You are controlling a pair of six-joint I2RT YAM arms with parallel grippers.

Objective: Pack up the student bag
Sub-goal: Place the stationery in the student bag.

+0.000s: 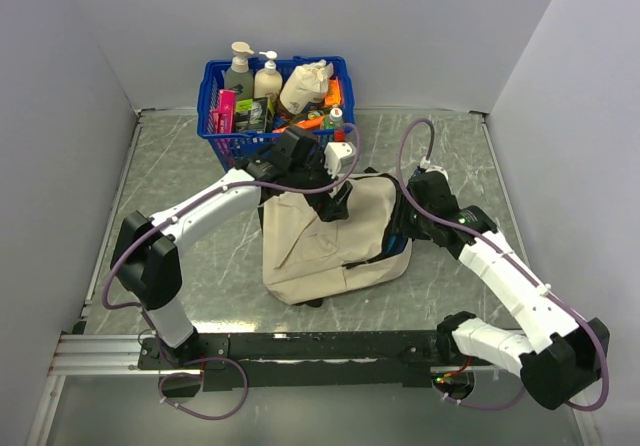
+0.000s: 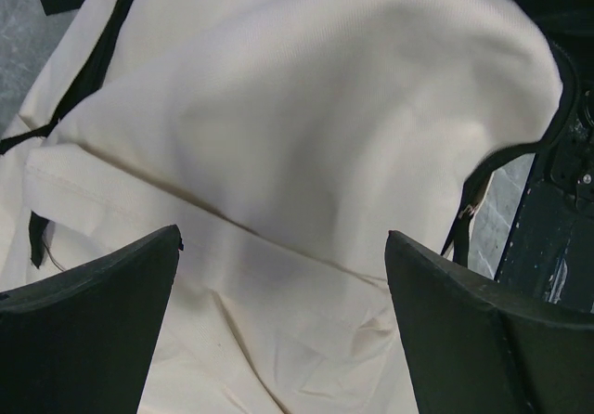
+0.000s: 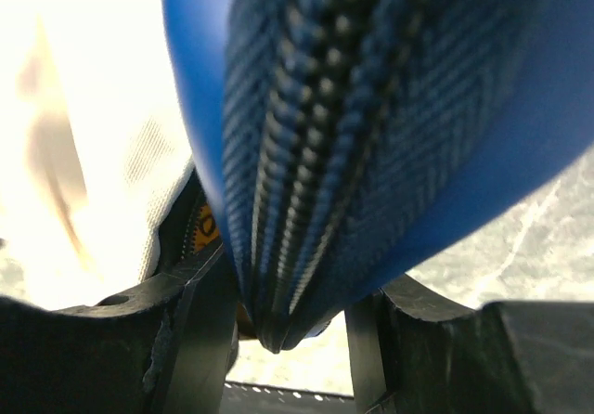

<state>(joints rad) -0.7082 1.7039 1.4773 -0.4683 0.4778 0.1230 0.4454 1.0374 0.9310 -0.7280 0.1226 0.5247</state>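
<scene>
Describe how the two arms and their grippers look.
The left arm and right arm have white link shells with black joint housings; a purple cable loops along each. The left gripper and right gripper end in broad, matte black fingers.

You have a grey marbled surface point(image 1: 200, 296) ahead of you. The beige student bag point(image 1: 320, 241) lies slumped at its middle, and a blue basket point(image 1: 228, 146) stands at the far edge, just behind the bag and left of centre
</scene>
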